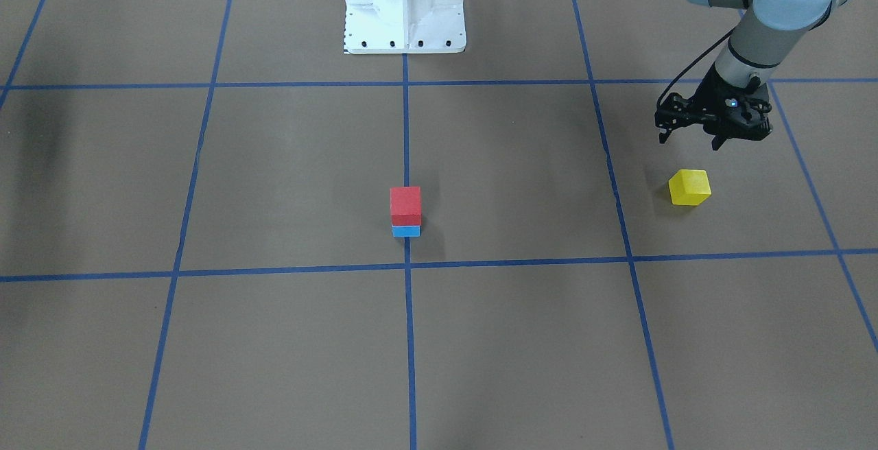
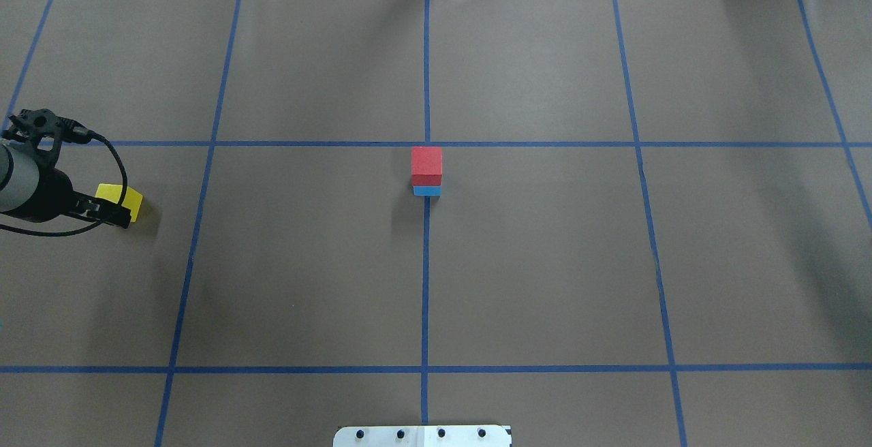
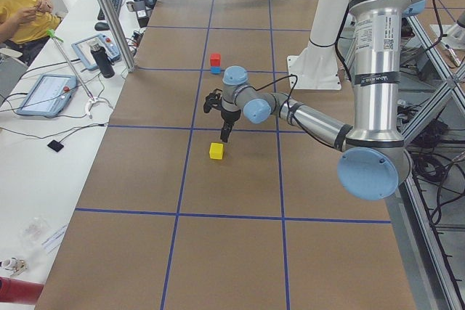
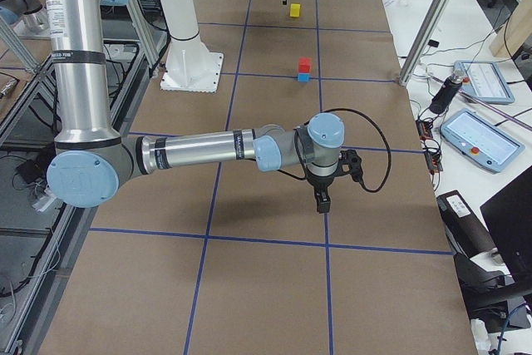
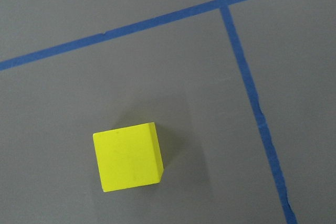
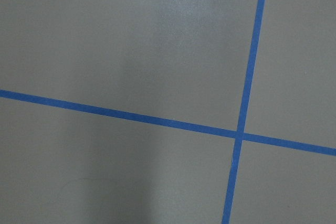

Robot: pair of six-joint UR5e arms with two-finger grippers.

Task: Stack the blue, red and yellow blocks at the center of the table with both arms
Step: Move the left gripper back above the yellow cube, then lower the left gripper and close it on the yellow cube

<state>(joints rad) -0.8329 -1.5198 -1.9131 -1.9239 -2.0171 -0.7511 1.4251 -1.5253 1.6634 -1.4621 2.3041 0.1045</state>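
Observation:
A red block (image 1: 405, 204) sits on a blue block (image 1: 405, 230) at the table's center, also in the overhead view (image 2: 426, 166). A yellow block (image 1: 689, 187) lies alone on the robot's left side. My left gripper (image 1: 689, 140) hovers above it, a little toward the robot's base, open and empty. In the overhead view this gripper (image 2: 112, 212) partly covers the yellow block (image 2: 131, 202). The left wrist view shows the yellow block (image 5: 128, 156) low and left of center. My right gripper (image 4: 321, 199) shows only in the exterior right view and at the top edge of the left view, low over bare table; I cannot tell its state.
Blue tape lines (image 1: 406, 127) divide the brown table into a grid. The white robot base (image 1: 405, 7) stands at the robot's edge. Desks with tablets (image 4: 482, 135) and an operator (image 3: 22, 12) are beyond the table's far side.

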